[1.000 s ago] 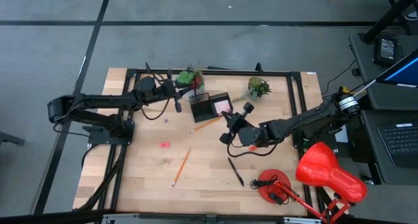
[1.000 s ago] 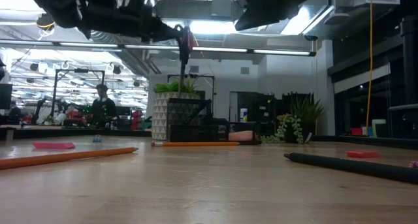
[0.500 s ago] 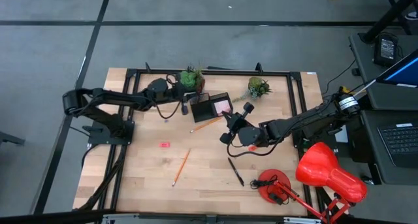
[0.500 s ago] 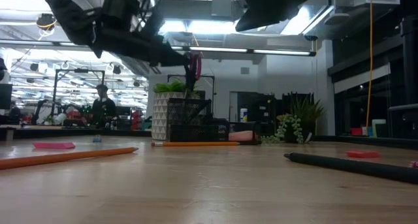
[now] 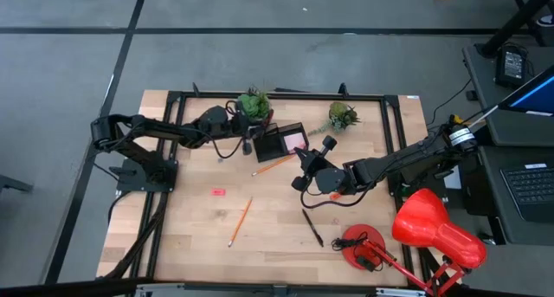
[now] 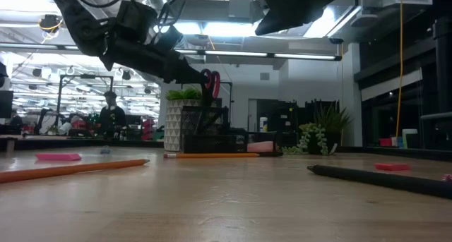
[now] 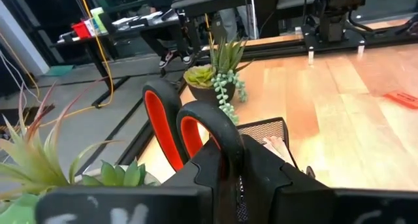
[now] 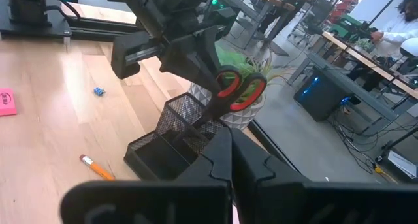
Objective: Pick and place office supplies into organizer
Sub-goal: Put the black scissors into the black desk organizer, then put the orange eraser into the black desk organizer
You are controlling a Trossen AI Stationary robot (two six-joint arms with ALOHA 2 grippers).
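While the left gripper (image 5: 246, 137) clamps scissors (image 8: 236, 88) over the organizer (image 5: 279, 141), the right gripper (image 5: 305, 157), fingers together, waits at its 4 o'clock.

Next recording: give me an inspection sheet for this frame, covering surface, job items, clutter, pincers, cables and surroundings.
Surface: wooden table in a black frame.
Job items: red-handled scissors held handles-up over the black organizer; two orange pencils, black pen and a pink eraser lie loose on the table.
Clutter: two potted plants, red desk lamp.
Pincers: left pincer shut on the scissors at the organizer; right pincer shut, empty, beside the organizer.
Cables: black leads along both arms.
Surroundings: a person at distant benches.
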